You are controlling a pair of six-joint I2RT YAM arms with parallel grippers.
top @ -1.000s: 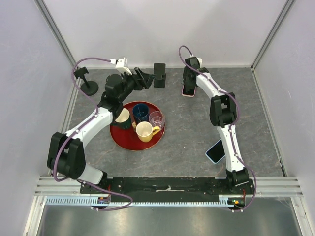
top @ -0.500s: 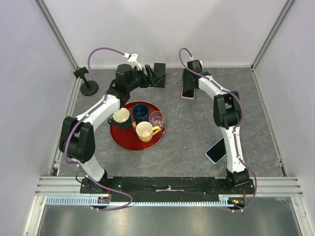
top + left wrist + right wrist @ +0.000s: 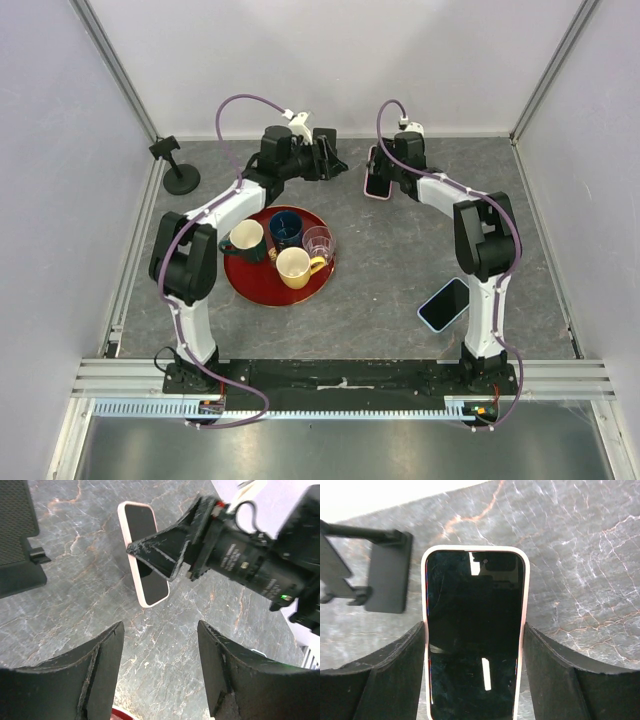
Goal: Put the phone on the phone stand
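From above, the pink-cased phone [image 3: 374,184] is seen at upper centre, gripped across its width by the right hand [image 3: 386,170]. The phone stand [image 3: 325,137] stands just left, beside the left hand [image 3: 338,163].

In the left wrist view, the left hand [image 3: 160,630] is held parted and empty, with the phone [image 3: 139,525] at upper centre.

In the right wrist view, the phone [image 3: 475,630] is touched on both long edges by the fingers [image 3: 390,675].

Pink-cased black phone [image 3: 474,635], black stand [image 3: 17,535], grey marbled tabletop [image 3: 165,640], red tray [image 3: 255,283].
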